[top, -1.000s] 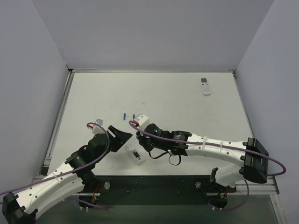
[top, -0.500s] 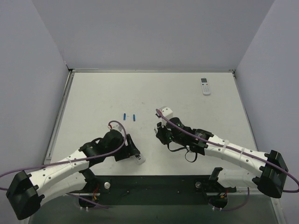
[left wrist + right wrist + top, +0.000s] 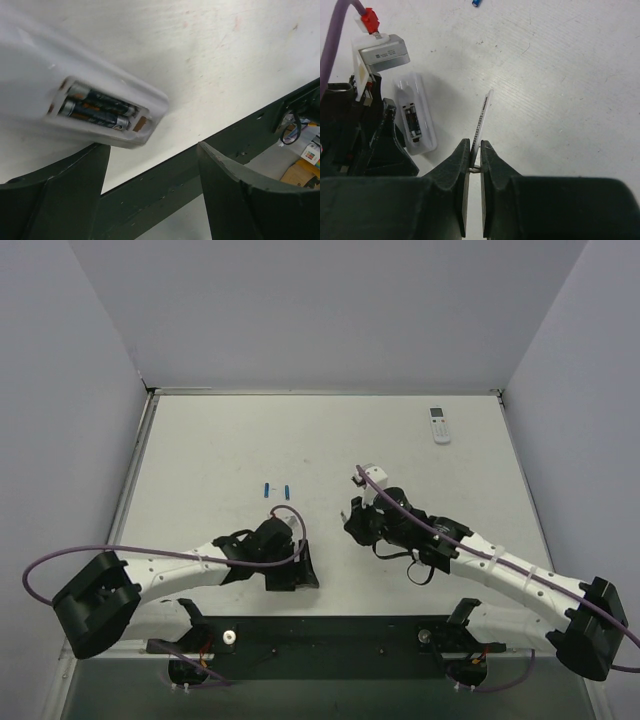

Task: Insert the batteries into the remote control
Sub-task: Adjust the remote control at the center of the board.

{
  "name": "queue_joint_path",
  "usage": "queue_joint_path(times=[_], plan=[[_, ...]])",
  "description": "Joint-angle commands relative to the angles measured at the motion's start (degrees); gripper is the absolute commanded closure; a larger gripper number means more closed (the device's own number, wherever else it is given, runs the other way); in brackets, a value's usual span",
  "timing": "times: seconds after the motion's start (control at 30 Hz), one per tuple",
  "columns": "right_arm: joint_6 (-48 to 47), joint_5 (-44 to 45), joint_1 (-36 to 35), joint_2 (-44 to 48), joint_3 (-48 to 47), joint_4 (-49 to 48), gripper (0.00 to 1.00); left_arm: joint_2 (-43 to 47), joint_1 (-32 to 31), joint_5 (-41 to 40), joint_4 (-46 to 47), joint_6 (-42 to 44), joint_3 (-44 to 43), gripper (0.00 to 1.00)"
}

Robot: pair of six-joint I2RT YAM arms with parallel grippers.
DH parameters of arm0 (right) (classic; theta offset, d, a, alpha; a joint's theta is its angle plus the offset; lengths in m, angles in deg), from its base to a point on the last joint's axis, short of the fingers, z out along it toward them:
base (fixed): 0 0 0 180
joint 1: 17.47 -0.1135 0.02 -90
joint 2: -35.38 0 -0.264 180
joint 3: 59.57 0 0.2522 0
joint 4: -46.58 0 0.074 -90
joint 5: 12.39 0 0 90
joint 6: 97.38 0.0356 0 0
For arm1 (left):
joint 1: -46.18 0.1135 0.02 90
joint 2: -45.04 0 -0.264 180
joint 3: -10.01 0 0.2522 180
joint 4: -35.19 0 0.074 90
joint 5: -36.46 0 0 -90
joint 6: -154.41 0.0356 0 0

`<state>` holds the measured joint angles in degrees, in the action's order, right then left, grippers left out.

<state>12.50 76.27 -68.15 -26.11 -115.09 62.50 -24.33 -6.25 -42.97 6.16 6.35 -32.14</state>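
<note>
Beside left pincer (image 3: 152,150) | remote control (image 3: 75,85), back up | right pincer (image 3: 475,146) clamps cover (image 3: 482,117)

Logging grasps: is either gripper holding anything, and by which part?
Right gripper pinches a thin white plate, likely the battery cover, by its near end. Left gripper is open, holding nothing.

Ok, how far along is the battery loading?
Done: the cover is off the remote, pinched between the right fingers. In hand: the left fingers sit open by the remote, which holds two dark batteries. Left: both blue batteries lie on the table, unloaded.
</note>
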Motion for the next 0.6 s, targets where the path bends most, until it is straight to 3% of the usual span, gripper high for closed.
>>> queue_joint_path(times=[0.0, 0.33, 0.43, 0.57], plan=[[0.60, -1.55, 2.16, 2.17, 0.27, -0.57, 1.00, -7.08, 0.13, 2.53, 7.27, 3.92, -5.53, 0.20], [-2.29, -8.83, 6.81, 2.61, -2.18, 4.43, 1.00, -14.75, 0.83, 1.47, 10.17, 6.12, -13.54, 0.20], [-4.93, -15.34, 9.18, -0.11, -5.69, 9.00, 1.00, -12.39, 0.66, 1.21, 10.70, 5.07, -12.49, 0.20], [-8.53, -24.03, 12.17, -4.50, -9.65, 13.48, 1.00, -2.83, 0.92, -3.61, 5.71, 5.33, -11.26, 0.20]])
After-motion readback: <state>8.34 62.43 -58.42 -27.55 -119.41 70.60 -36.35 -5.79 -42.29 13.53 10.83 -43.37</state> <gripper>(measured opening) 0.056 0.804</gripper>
